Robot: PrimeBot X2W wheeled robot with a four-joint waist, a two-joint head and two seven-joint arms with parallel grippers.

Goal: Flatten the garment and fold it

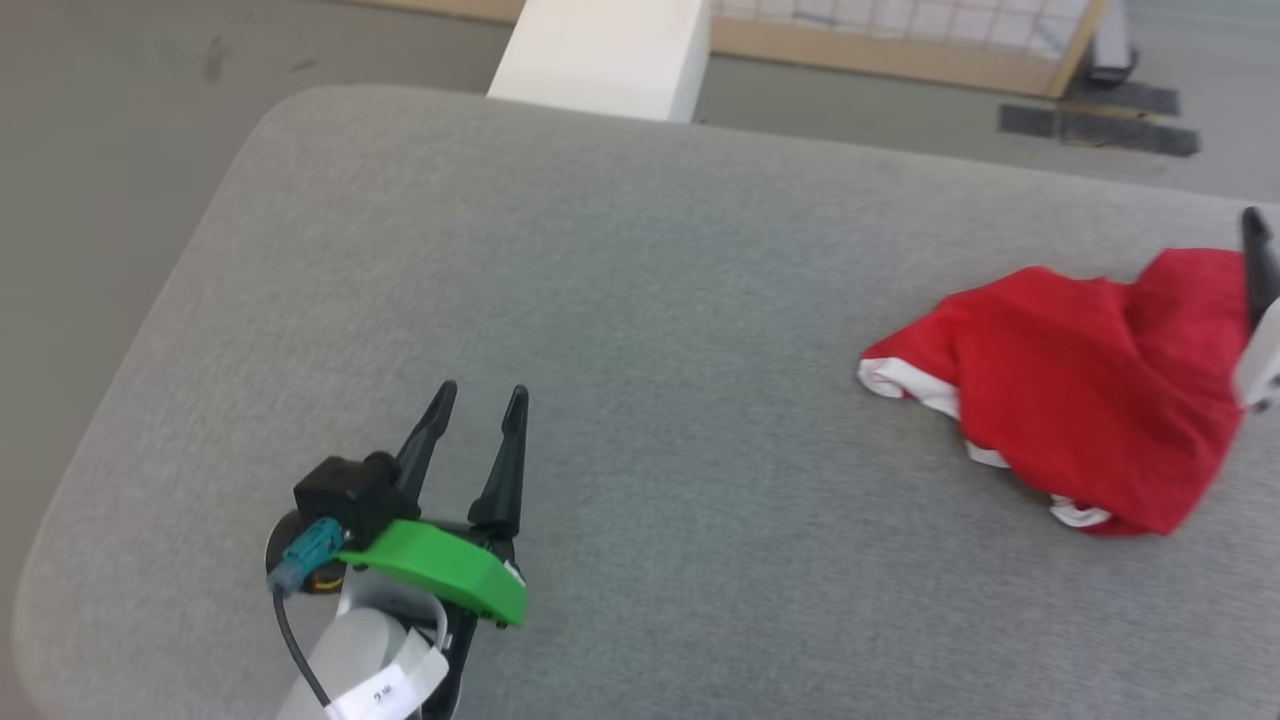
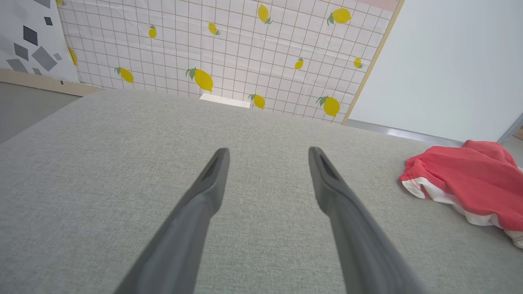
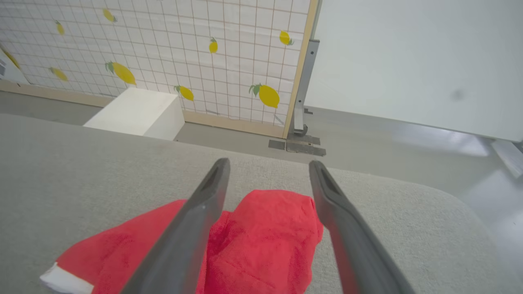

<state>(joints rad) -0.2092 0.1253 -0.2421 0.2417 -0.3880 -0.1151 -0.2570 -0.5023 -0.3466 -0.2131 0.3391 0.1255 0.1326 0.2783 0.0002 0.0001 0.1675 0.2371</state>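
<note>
Garment (image 1: pixel 1080 380) bunched in heap just under right gripper (image 3: pixel 267 163), whose fingers are spread, empty; well apart to right of left gripper (image 1: pixel 480 392), likewise spread, empty. Likely light, limp, drapes when lifted; pinch white-trimmed edge, not bulk

Right gripper (image 3: pixel 269 163) has its two long dark fingers spread wide over a crumpled bright red fabric garment (image 3: pixel 265 241) with white trim, lying on the grey cloth-covered bench (image 3: pixel 61 163).
</note>
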